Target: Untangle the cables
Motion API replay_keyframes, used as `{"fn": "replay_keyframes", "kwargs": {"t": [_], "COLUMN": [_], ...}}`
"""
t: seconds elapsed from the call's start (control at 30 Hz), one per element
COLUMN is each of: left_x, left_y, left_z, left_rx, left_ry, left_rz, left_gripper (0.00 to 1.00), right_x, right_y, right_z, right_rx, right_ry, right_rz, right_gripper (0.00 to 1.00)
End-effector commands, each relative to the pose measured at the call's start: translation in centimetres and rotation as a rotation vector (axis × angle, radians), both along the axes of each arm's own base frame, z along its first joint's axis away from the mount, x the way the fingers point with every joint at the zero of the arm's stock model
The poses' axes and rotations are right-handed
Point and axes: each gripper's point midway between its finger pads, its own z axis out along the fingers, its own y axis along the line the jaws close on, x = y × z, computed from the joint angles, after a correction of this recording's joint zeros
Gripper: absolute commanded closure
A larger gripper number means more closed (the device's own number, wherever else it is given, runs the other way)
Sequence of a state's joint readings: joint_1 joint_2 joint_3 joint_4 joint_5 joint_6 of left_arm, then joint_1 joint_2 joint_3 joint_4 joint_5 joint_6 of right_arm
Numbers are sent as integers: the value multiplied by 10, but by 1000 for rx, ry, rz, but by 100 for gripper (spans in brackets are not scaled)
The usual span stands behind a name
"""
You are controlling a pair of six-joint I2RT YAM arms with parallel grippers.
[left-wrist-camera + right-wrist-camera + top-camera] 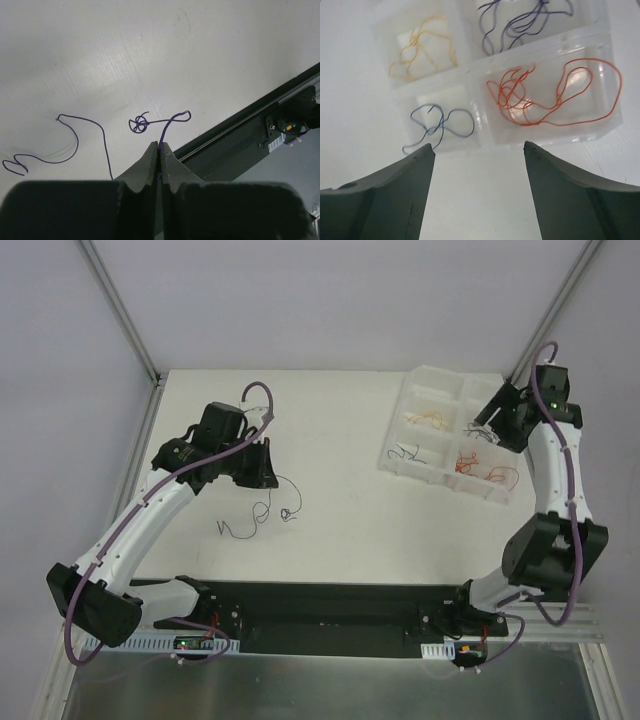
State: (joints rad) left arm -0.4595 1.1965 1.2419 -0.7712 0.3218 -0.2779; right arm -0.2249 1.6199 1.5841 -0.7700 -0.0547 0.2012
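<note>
Matte white tabletop (340, 440), curly purple cable (138, 124) pinched by left jaws

Lighting is even, diffuse and overhead in all three views — the white table (350, 440) reads bright, with only faint, soft shadows beneath the arms (150, 515). Left wrist view: purple cable (138, 124) sharp, left gripper (159, 150) dark and defocused. Right wrist view: mild glare on the tray (555, 40) walls — right gripper (479, 146) blurred at frame bottom.
</note>
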Motion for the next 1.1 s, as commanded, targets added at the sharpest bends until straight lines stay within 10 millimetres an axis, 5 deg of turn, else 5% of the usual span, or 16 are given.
{"fn": "replay_keyframes", "kwargs": {"t": [0.0,0.07,0.13,0.23,0.37,0.5,0.73,1.07], "left_x": [-9,-11,-13,-15,-19,-19,-15,-11], "left_y": [-17,-22,-28,-35,-41,-47,-62,-71], "left_z": [26,35,46,60,70,89,122,137], "left_rx": [-134,-178,-229,-301,-366,-442,-554,-624], "left_ry": [23,46,76,121,172,180,175,180], "left_rz": [21,33,52,81,123,132,79,51], "left_gripper": [100,100,100,100,100,100,100,100], "right_x": [-25,-50,-81,-125,-166,-189,-194,-207], "right_y": [89,175,232,293,342,361,371,369], "right_z": [13,20,6,1,0,-3,-1,7], "right_rx": [15,172,274,383,494,488,548,609], "right_ry": [-173,-287,-315,-358,-441,-489,-532,-589], "right_rz": [403,695,867,1062,1251,1367,1392,1431], "right_gripper": [25,26,26,27,25,25,26,33]}}
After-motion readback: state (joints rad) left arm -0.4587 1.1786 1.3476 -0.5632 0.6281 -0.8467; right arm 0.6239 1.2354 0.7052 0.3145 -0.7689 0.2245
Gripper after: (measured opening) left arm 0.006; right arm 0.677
